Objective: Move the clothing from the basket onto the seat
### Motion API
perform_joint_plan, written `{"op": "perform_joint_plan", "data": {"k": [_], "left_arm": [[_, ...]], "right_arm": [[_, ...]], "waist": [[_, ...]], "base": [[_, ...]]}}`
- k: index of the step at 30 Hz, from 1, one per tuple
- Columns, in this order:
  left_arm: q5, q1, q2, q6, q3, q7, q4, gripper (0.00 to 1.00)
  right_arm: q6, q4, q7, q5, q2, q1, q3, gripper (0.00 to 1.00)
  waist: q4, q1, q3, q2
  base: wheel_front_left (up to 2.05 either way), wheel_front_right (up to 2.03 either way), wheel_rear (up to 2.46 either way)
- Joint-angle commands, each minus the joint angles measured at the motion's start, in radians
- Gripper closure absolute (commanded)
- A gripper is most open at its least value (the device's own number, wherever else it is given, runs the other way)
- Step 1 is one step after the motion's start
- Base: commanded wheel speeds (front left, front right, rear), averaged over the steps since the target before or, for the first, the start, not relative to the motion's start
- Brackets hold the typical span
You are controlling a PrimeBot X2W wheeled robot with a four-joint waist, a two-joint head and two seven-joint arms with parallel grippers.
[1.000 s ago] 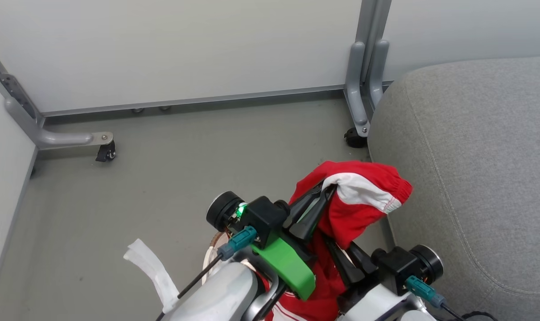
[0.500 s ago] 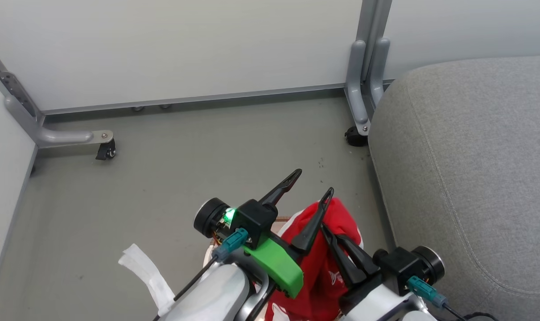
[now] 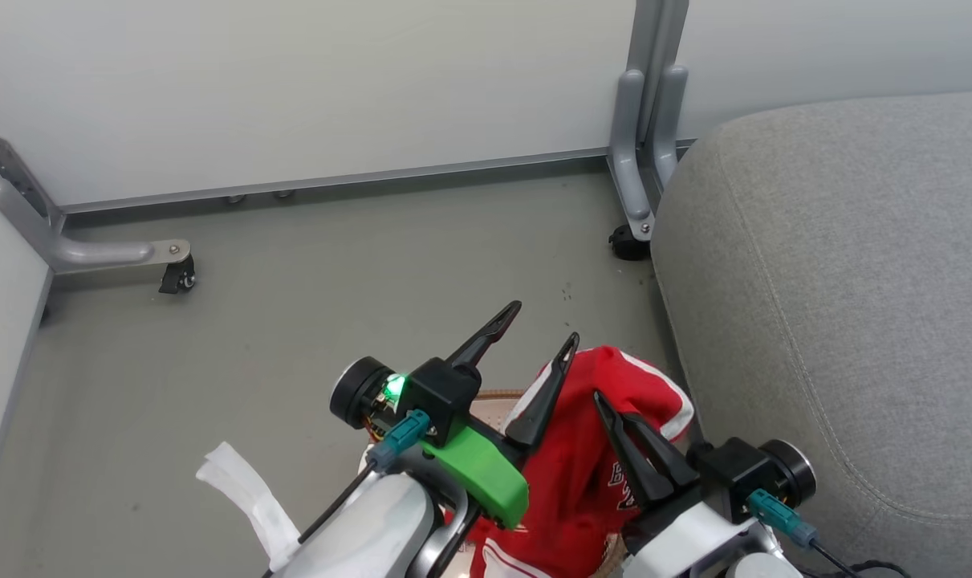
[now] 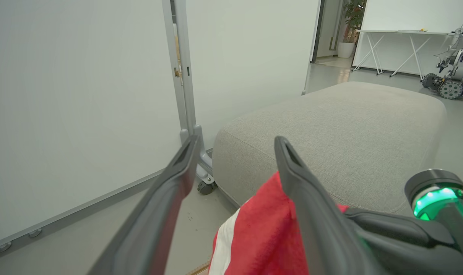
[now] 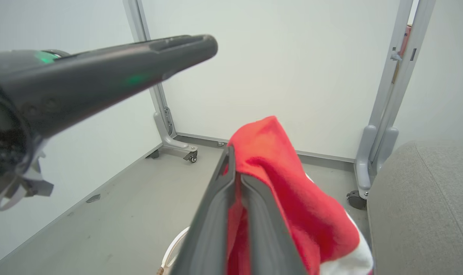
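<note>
Hanging lengthwise upright, pinched in the right pincer [image 3: 602, 401], clothing [image 3: 574, 474], peak beside seat [image 3: 839, 281]; left pincer [image 3: 546, 321] spread.

The clothing [image 3: 574, 482] is fleecy matt cloth, the seat [image 3: 839, 281] coarse weave.

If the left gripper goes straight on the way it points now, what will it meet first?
Likely the near corner of the seat, close beside the partition foot; depth is unclear.

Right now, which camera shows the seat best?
The left wrist view: the seat shows nearly whole, top and rounded sides. The head view catches one corner beside the red clothing; the right wrist view, just an edge.
</note>
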Motion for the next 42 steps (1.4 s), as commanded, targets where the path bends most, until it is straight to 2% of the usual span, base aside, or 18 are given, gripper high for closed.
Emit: {"op": "perform_joint_plan", "data": {"k": [1,5,12,19,20,29,37,42], "left_arm": [[0.001,0.003,0.008,0.01,0.007,-0.007,0.001,0.0],[0.027,-0.002,0.029,0.037,0.017,-0.021,0.0,0.0],[0.036,0.014,0.057,0.057,0.049,-0.04,0.021,0.0],[0.082,0.037,0.08,0.068,0.104,-0.048,-0.023,0.0],[0.112,0.055,0.093,0.078,0.128,-0.047,-0.053,0.0],[0.194,0.154,0.128,0.063,0.21,-0.047,-0.146,0.0],[0.253,0.17,0.141,0.037,0.232,-0.047,-0.163,0.0],[0.273,0.132,0.121,0.016,0.232,-0.047,-0.156,0.0]], "right_arm": [[0.0,-0.006,-0.003,-0.008,-0.001,0.003,-0.011,1.0],[0.0,-0.021,-0.003,-0.022,0.002,-0.012,-0.054,1.0],[0.0,-0.072,-0.003,-0.053,0.008,-0.019,-0.145,1.0],[0.0,-0.15,-0.003,-0.072,0.02,-0.017,-0.204,1.0],[0.0,-0.17,-0.003,-0.07,0.023,-0.023,-0.214,1.0],[0.0,-0.229,-0.003,-0.04,0.031,-0.018,-0.237,1.0],[0.0,-0.261,-0.003,0.0,0.032,0.011,-0.273,1.0],[0.0,-0.288,-0.003,0.07,0.031,-0.06,-0.367,1.0]], "waist": [[-0.013,0.0,0.007,0.0],[-0.05,0.0,0.035,0.0],[-0.138,0.0,0.097,0.0],[-0.257,0.0,0.162,0.0],[-0.296,0.0,0.182,0.0],[-0.444,0.0,0.223,0.0],[-0.472,0.0,0.251,0.0],[-0.444,0.0,0.31,0.0]], "base": [[0.0,0.0,0.0],[0.0,0.0,0.0],[0.0,0.0,0.0],[0.0,0.0,0.0],[0.0,0.0,0.0],[0.0,0.0,0.0],[0.0,0.0,0.0],[0.0,0.0,0.0]]}}
